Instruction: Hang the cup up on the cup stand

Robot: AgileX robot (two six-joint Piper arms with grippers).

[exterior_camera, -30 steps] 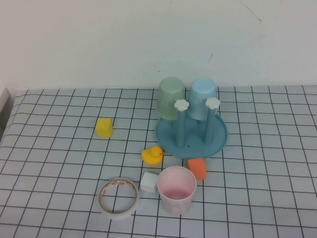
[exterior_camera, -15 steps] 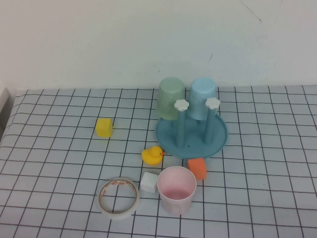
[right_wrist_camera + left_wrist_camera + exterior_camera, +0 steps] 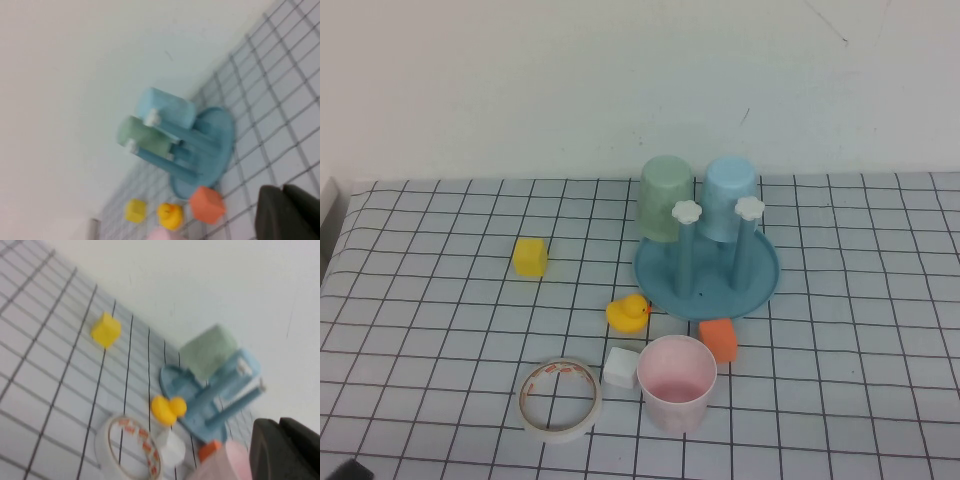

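Observation:
The pale pink cup (image 3: pixel 676 385) stands upright, mouth up, near the table's front, in front of the blue cup stand (image 3: pixel 760 275). The stand holds an upside-down green cup (image 3: pixel 665 198) and a light blue cup (image 3: pixel 730 198) on its back pegs. Its two front pegs, topped by white knobs (image 3: pixel 688 211), are bare. My left gripper (image 3: pixel 279 422) is shut and empty, raised at the front left; a dark tip shows at the high view's bottom left corner (image 3: pixel 350 468). The cup shows beside it in the left wrist view (image 3: pixel 225 462). My right gripper (image 3: pixel 282 189) is shut and empty, right of the stand (image 3: pixel 220 130).
An orange cube (image 3: pixel 718 340) lies between the cup and the stand. A white cube (image 3: pixel 620 367) and a tape roll (image 3: pixel 559 398) lie left of the cup. A yellow duck (image 3: pixel 628 313) and a yellow cube (image 3: pixel 530 256) lie farther back.
A dark tip of my left gripper has come into the high view's bottom left corner. Nothing on the table has moved.

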